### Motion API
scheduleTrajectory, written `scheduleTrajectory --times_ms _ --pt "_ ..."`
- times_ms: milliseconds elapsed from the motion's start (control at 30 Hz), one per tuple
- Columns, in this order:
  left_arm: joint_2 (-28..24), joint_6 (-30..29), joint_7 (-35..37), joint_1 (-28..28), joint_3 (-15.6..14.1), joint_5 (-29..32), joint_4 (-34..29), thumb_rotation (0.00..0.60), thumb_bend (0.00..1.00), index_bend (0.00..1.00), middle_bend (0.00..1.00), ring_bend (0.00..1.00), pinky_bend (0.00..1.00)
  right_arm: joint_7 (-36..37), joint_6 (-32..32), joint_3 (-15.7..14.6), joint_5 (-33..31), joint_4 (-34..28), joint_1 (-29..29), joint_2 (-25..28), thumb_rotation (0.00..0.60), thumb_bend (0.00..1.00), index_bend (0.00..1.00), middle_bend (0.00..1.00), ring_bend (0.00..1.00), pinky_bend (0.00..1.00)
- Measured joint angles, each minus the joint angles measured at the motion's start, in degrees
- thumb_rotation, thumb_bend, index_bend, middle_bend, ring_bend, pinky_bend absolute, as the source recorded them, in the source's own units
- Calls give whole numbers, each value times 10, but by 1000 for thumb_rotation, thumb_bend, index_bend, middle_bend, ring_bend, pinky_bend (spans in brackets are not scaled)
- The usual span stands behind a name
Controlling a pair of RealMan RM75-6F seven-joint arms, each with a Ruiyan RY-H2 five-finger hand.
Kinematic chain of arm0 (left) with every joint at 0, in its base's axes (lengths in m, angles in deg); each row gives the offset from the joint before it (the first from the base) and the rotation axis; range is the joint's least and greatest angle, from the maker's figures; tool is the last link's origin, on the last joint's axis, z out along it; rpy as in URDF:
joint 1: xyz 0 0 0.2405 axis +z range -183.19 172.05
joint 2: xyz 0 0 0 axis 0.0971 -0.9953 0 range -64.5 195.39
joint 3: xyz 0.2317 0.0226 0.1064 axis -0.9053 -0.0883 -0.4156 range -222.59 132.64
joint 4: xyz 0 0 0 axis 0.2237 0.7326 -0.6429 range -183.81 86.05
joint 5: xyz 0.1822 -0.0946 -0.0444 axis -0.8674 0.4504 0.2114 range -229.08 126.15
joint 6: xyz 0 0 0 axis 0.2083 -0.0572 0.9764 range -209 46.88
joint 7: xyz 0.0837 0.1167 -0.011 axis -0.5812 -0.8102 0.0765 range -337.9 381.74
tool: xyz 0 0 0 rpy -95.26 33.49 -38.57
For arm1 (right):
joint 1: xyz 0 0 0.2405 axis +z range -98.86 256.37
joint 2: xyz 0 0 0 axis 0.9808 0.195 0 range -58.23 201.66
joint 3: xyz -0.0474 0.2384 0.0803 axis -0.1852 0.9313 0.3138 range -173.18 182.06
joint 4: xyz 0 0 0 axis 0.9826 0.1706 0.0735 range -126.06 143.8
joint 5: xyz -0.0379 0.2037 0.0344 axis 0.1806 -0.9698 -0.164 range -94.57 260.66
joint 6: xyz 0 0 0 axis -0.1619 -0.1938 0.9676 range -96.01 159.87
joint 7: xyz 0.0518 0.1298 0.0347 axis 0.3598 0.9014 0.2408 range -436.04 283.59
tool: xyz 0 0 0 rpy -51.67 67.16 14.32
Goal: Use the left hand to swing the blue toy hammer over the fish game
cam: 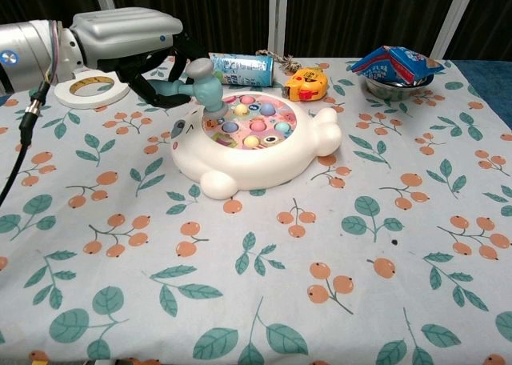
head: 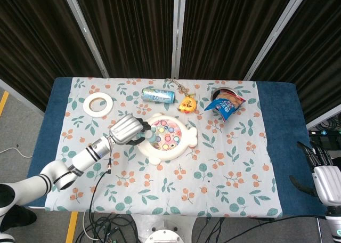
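My left hand (head: pixel 126 130) (cam: pixel 134 41) grips the blue toy hammer (cam: pixel 199 83) by its handle. The hammer's head (head: pixel 150 137) hangs over the left part of the fish game (head: pixel 166 137) (cam: pixel 250 138), just above its coloured pegs. The game is a white fish-shaped board with a pink round centre, sitting mid-table. My right hand (head: pixel 325 176) stays off the table at the far right of the head view, fingers spread and holding nothing. The chest view does not show it.
A white tape ring (head: pixel 98 103) (cam: pixel 86 89) lies back left. A blue can (head: pixel 158 95) (cam: pixel 238 68) lies on its side behind the game, next to a yellow toy (head: pixel 187 104) (cam: pixel 306 84). A snack bag rests on a metal bowl (head: pixel 226 103) (cam: pixel 397 66) at the back right.
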Motion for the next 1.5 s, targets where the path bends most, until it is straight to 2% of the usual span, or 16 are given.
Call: scheduleTrajectory --times_ms 333,567,1000,1500 --pt "-41 67 -42 -30 8 35 -59 600 581 662 747 595 778 -2 -3 1 1 -1 -3 -2 600 137 33 175 0 0" --pt "-27 120 -69 -59 23 77 -67 600 582 662 747 595 779 0 -6 0 0 1 -8 -1 600 138 33 175 0 0" --pt "14 138 -128 -65 18 112 -32 600 583 662 749 595 778 7 -6 -1 0 7 -12 -3 600 138 34 175 0 0" --pt "-11 147 -177 -84 44 143 -90 600 583 662 749 595 778 16 -6 1 -1 16 -14 -5 600 138 34 175 0 0"
